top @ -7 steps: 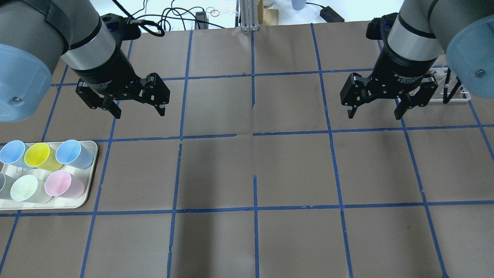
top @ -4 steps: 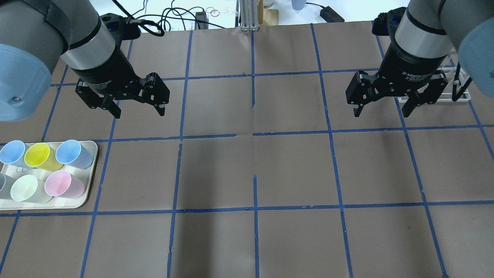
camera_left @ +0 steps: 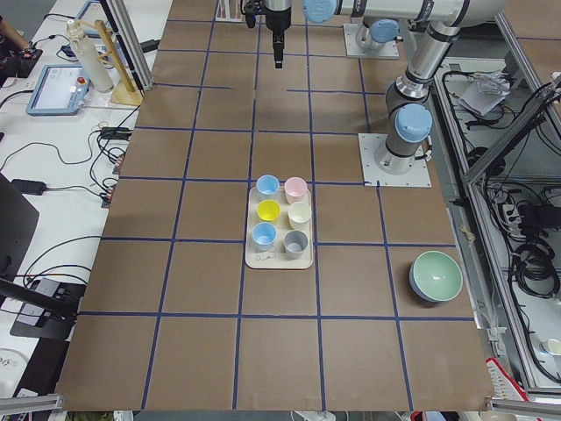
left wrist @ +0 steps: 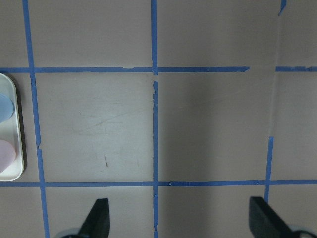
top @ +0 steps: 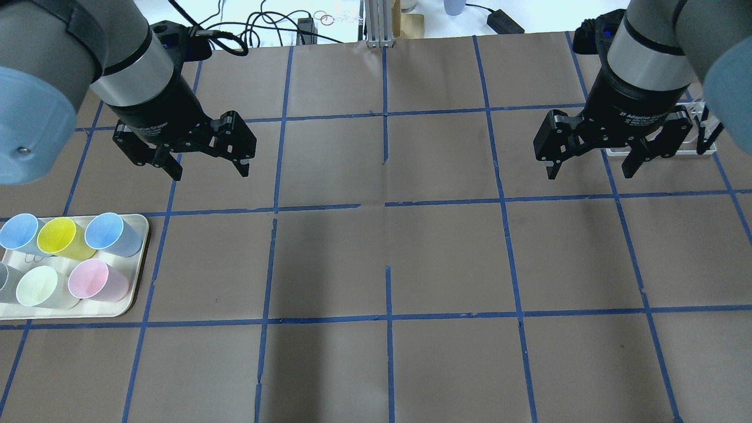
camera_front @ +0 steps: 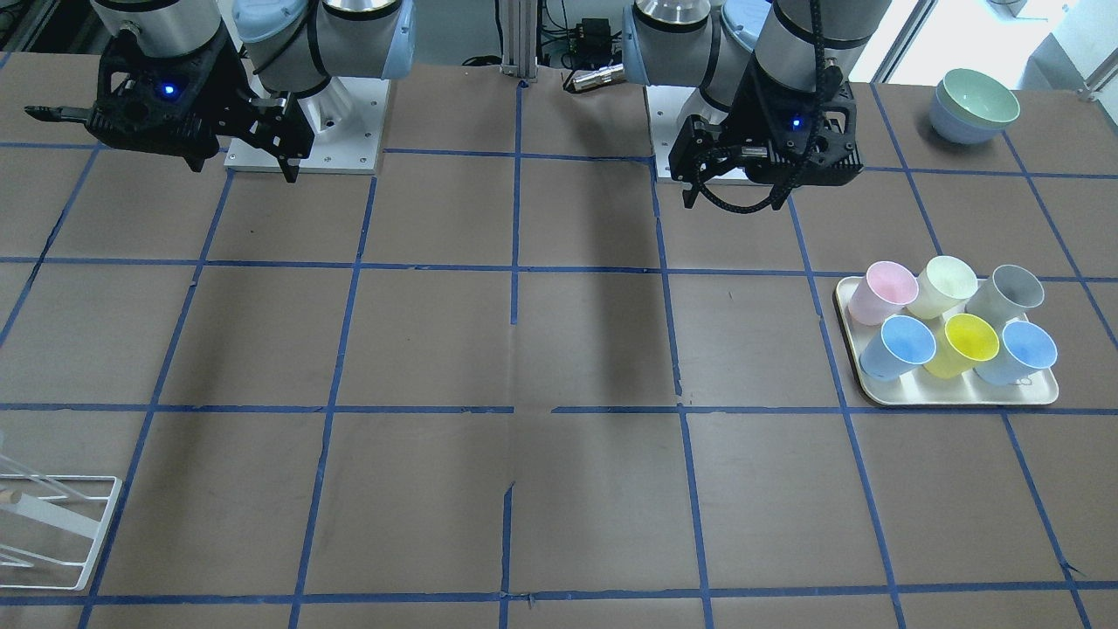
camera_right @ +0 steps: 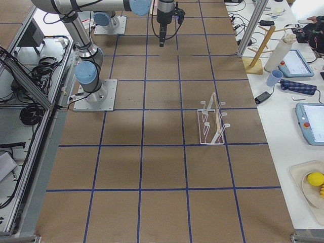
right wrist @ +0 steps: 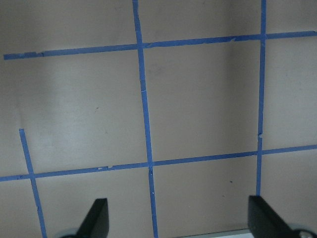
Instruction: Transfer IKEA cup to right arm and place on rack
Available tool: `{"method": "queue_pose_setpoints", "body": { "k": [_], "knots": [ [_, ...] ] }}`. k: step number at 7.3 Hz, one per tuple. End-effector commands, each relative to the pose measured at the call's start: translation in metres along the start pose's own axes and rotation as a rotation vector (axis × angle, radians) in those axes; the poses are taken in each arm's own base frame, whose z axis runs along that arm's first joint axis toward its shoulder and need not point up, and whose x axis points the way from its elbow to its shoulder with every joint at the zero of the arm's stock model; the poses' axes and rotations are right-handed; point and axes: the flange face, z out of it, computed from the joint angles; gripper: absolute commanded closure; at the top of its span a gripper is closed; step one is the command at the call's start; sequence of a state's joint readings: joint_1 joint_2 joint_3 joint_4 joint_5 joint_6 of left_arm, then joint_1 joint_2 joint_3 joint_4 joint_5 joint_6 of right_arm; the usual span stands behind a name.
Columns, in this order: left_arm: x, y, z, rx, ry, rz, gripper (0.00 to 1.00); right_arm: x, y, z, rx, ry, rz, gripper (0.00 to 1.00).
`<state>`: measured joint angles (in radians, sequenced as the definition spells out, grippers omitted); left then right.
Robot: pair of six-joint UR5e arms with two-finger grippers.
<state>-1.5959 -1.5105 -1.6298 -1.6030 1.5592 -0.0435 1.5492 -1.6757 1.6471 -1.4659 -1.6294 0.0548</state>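
The bright yellow IKEA cup [top: 57, 236] stands upright in the beige tray [top: 138, 258], in its far row between two blue cups; it also shows in the front view [camera_front: 969, 341] and the left side view [camera_left: 268, 210]. My left gripper [top: 210, 170] hangs open and empty above the table, beyond the tray and apart from it; its wrist view [left wrist: 179, 218] shows only the tray's edge. My right gripper [top: 591, 171] is open and empty over bare table [right wrist: 179, 218]. The white wire rack [top: 702, 147] stands just behind it, also in the front view [camera_front: 52, 524] and right side view [camera_right: 212, 124].
Other cups fill the tray: two blue, a pink [top: 97, 281], a pale cream [top: 38, 286] and a grey one. Stacked bowls [camera_front: 974, 107] sit near the robot's left base. Cables and a wooden stand [camera_right: 258, 48] lie beyond the table's far edge.
My right gripper has moved to the right and a little farther away, toward the rack, still open. My left gripper has barely moved. The cups stand as before.
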Motion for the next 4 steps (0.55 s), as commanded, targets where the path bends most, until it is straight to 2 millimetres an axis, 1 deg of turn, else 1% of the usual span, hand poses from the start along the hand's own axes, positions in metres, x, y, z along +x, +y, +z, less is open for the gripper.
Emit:
{"method": "queue_pose_setpoints", "body": {
  "k": [1,2,3,4],
  "knots": [
    [-0.020,-0.006,0.000,0.001,0.001,0.018,0.00,0.003,-0.002,0.004,-0.005,0.004,0.002,0.00],
    [-0.036,-0.009,-0.001,0.001,0.000,0.043,0.00,0.002,-0.003,-0.002,0.005,-0.004,0.010,0.00],
    [-0.067,-0.014,-0.002,-0.003,0.001,0.082,0.00,0.001,0.001,-0.009,0.018,-0.018,0.010,0.00],
    [-0.097,-0.013,0.001,-0.015,0.006,0.081,0.00,0.001,-0.001,-0.005,0.006,-0.015,0.001,0.00]
  ]
}}
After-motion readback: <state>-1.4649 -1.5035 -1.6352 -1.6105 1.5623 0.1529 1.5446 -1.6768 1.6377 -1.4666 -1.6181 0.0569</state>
